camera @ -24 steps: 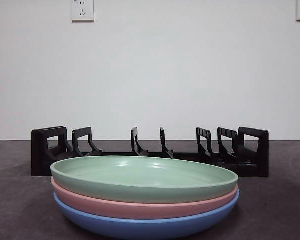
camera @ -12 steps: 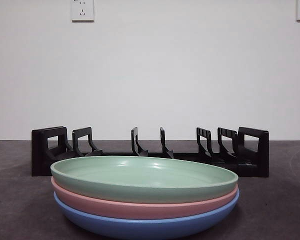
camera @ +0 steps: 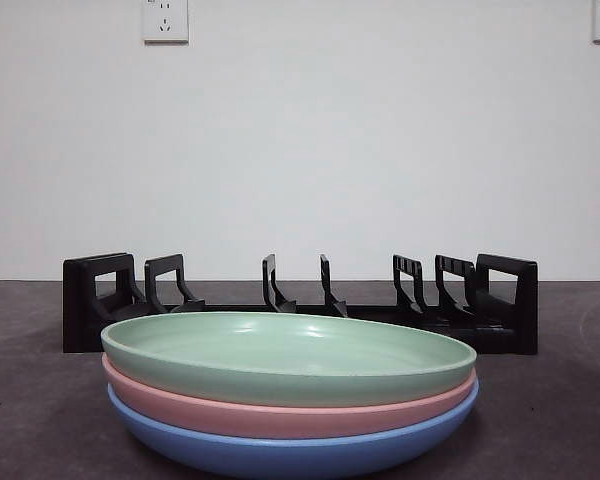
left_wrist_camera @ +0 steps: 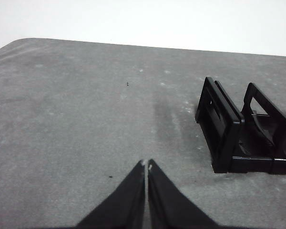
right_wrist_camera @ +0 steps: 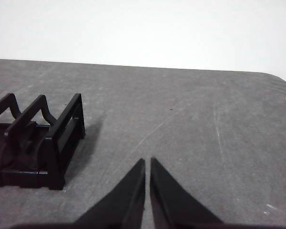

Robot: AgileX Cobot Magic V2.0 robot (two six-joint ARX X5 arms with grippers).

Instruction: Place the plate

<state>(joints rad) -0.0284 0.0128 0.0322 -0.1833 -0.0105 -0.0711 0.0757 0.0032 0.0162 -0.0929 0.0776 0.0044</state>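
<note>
Three plates are stacked near the front of the table: a green plate [camera: 288, 352] on top, a pink plate [camera: 280, 414] under it and a blue plate [camera: 290, 452] at the bottom. Behind them stands a black dish rack [camera: 300, 302] with upright dividers and no plate in it. My left gripper [left_wrist_camera: 146, 164] hovers shut over bare table beside one end of the rack [left_wrist_camera: 248, 129]. Beside the rack's other end [right_wrist_camera: 35, 138], my right gripper [right_wrist_camera: 147, 161] is also shut, holding nothing. Neither arm shows in the front view.
The grey table [camera: 550, 410] runs back to a white wall with two sockets [camera: 165, 20]. The table's rounded far corners show in both wrist views [left_wrist_camera: 28, 43].
</note>
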